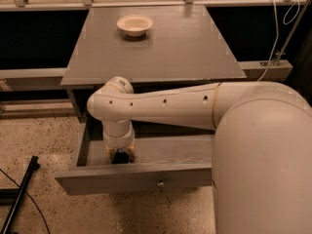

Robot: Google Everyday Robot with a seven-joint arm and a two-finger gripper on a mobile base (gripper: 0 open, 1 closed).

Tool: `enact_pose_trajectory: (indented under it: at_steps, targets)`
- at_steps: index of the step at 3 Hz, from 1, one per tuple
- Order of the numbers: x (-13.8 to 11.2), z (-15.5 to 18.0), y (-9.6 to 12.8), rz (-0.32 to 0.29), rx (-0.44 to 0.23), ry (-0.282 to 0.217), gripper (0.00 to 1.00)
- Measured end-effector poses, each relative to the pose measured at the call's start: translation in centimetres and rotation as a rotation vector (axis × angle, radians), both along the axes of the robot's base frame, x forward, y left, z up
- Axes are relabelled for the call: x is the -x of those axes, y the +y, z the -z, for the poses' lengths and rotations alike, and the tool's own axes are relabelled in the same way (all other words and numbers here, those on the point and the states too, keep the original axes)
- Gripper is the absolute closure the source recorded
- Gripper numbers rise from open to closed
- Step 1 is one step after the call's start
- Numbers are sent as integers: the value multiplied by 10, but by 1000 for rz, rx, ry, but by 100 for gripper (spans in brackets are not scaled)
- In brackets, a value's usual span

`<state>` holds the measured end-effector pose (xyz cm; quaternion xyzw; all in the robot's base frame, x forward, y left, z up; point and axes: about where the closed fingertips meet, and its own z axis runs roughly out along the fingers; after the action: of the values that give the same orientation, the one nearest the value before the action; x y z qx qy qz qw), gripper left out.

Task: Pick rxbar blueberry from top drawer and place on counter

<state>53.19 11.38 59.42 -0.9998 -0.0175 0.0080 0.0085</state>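
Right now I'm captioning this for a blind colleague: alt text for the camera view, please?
A white robot arm reaches down into an open grey drawer, its gripper low inside near the left end. On the grey counter behind sits a pale bowl.

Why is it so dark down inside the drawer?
Camera view: the arm seems to block light over the top drawer, so the gripper, low in its left part, sits in shadow; the counter is evenly lit, with a soft shadow under the bowl.
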Motion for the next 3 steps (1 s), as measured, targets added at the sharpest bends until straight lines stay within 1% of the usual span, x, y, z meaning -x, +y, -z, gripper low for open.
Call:
enact_pose_trajectory:
  at_steps: [1, 2, 3]
  targets:
    - [0, -7, -1, -2, -11, 1, 100]
    - [4, -39, -17, -29, -139, 11, 100]
    - [5, -118, -48, -32, -301, -12, 100]
